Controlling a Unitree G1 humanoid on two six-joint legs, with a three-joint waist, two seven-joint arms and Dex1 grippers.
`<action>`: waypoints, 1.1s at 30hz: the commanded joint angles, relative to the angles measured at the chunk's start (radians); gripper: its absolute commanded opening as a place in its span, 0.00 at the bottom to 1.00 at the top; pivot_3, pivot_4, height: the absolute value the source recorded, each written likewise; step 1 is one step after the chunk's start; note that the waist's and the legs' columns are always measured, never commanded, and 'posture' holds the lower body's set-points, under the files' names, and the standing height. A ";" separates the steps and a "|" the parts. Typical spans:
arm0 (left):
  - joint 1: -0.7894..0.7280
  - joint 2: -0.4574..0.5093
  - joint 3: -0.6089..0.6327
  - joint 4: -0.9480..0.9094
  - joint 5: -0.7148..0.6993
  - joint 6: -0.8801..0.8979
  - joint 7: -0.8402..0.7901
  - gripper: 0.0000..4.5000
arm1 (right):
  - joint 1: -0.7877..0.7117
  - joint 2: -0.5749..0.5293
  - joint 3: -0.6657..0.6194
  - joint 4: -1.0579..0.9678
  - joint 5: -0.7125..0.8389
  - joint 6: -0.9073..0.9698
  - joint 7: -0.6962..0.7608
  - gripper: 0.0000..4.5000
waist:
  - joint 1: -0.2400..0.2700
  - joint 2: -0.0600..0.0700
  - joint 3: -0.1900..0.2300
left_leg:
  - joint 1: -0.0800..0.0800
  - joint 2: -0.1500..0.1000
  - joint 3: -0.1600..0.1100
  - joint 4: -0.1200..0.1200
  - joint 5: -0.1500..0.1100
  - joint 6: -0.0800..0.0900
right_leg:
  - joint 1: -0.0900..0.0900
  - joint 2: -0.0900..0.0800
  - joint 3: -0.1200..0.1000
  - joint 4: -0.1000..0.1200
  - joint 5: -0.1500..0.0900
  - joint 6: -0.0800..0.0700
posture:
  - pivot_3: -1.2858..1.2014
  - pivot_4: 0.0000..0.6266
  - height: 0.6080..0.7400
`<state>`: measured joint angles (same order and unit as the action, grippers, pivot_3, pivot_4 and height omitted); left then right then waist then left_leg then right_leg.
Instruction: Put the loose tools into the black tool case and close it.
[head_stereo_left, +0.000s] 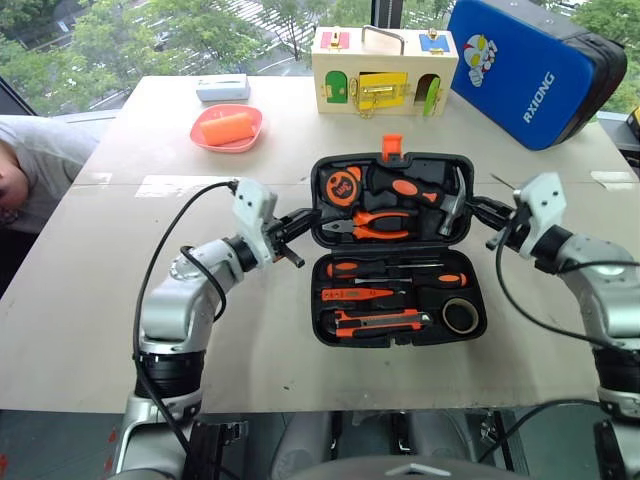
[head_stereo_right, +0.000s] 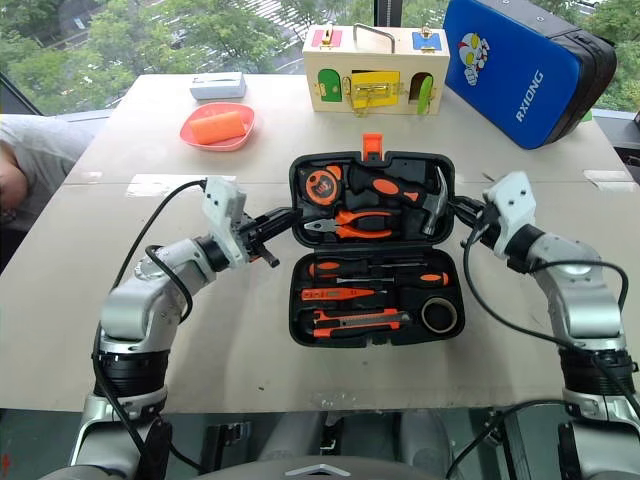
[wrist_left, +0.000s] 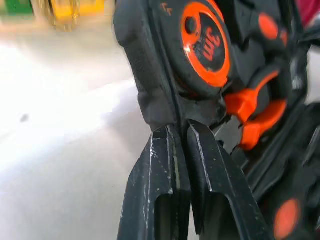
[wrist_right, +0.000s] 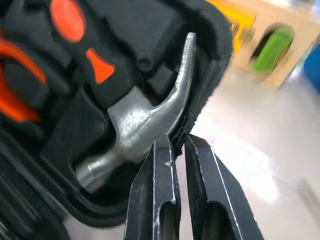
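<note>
Table (head_stereo_left: 120, 300): grey, bears everything.
Black tool case (head_stereo_left: 395, 262): open at centre, far half tilted up, loose tools seated in near half.
Left gripper (head_stereo_left: 309, 219): fingers pinching far half's left rim.
Right gripper (head_stereo_left: 474, 206): fingers pinching its right rim.

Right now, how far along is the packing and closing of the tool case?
Packing looks done: screwdrivers, utility knife and tape roll sit in the black tool case. In hand: left gripper and right gripper pinch the far half's side edges. Left: folding it shut, closing the orange latch.
</note>
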<state>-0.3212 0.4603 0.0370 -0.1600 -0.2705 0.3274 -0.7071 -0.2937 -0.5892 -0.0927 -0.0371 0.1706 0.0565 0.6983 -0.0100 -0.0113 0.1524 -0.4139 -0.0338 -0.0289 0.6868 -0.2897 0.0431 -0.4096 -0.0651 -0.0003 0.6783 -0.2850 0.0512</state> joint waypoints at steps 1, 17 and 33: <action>0.004 0.021 -0.012 0.063 0.163 -0.408 0.036 0.01 | 0.038 -0.050 0.028 0.055 -0.150 -0.419 -0.003 0.00 | 0.000 0.000 0.000 | 0.001 0.000 0.001 0.000 0.000 0.000 | 0.000 0.000 0.000 0.000 0.000 0.000 | 0.52 0.24 0.96; 0.486 0.162 0.132 -0.182 0.167 -0.703 0.057 0.19 | 0.383 -0.407 0.048 0.002 -0.031 -0.850 0.120 0.37 | -0.012 0.000 0.000 | 0.007 0.004 0.004 -0.003 0.000 0.000 | 0.003 0.003 0.009 0.001 0.000 0.000 | 0.52 0.24 0.96; 0.378 0.391 0.203 -0.073 -0.218 -0.004 -0.184 0.10 | 0.730 -0.590 -0.015 -0.352 0.383 -0.230 0.467 0.04 | 0.038 0.003 -0.001 | 0.035 0.007 0.000 -0.010 -0.007 0.011 | 0.039 0.002 0.000 -0.017 0.000 -0.002 | 0.52 0.24 0.96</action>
<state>0.1417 0.8413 0.2889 -0.2745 -0.4608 0.2743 -0.8526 0.4701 -1.1911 -0.1177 -0.3512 0.5249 -0.2319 1.1706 0.0276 -0.0088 0.1517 -0.3790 -0.0276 -0.0298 0.6773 -0.2965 0.0536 -0.3701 -0.0633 -0.0012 0.6607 -0.2846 0.0491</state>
